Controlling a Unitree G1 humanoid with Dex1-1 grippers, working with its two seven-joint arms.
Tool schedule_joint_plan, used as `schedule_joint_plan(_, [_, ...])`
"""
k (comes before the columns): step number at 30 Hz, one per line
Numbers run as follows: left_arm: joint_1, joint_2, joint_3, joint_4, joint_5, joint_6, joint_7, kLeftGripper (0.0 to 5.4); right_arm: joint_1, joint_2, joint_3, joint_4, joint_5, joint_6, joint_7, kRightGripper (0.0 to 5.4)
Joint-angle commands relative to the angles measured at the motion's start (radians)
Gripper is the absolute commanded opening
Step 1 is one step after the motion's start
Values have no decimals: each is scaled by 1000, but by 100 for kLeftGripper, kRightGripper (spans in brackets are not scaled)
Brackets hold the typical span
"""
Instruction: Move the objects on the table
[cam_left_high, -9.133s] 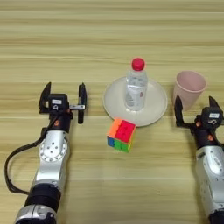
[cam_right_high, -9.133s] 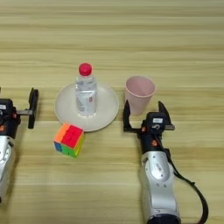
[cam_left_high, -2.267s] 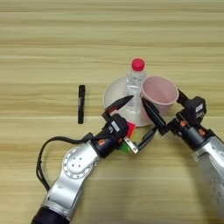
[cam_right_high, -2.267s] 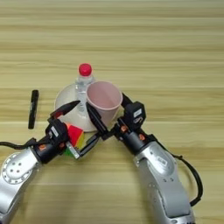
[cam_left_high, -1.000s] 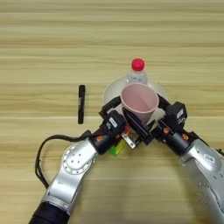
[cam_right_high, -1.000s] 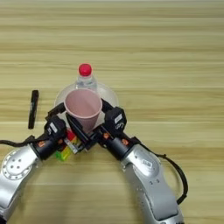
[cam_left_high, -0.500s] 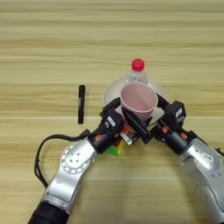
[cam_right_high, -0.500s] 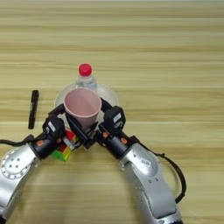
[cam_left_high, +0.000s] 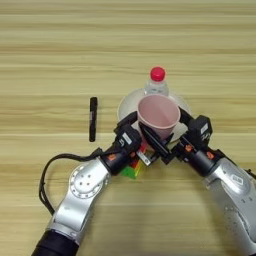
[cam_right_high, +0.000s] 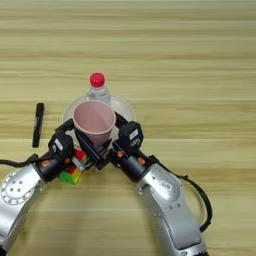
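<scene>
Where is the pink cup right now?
The pink cup is near the middle of the table, held upright in the right gripper, just in front of the bottle on the plate, with the puzzle cube at its lower left.

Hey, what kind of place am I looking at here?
Probably a robot test bench, not a home: a bare wooden table holding only a few props, a pink cup, a water bottle and a puzzle cube.
</scene>
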Motion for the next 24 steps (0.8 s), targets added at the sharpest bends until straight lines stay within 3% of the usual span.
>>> schedule_joint_plan(1, [-7, -2, 12, -6, -27, 1, -10, 433, 1, -7, -2, 22, -22, 8, -1, 449])
schedule_joint_plan(3, [-7, -4, 14, -6, -28, 2, -9, 433, 0, -7, -3, 24, -25, 7, -1, 449])
schedule_joint_plan(9, [-14, -10, 30, 2, -40, 14, -4, 421, -2, -4, -5, 31, -31, 6, -3, 538])
schedule_joint_plan(24, [-18, -9, 39, 11, -43, 10, -10, 417, 0, 4, -6, 28, -43, -25, 8, 540])
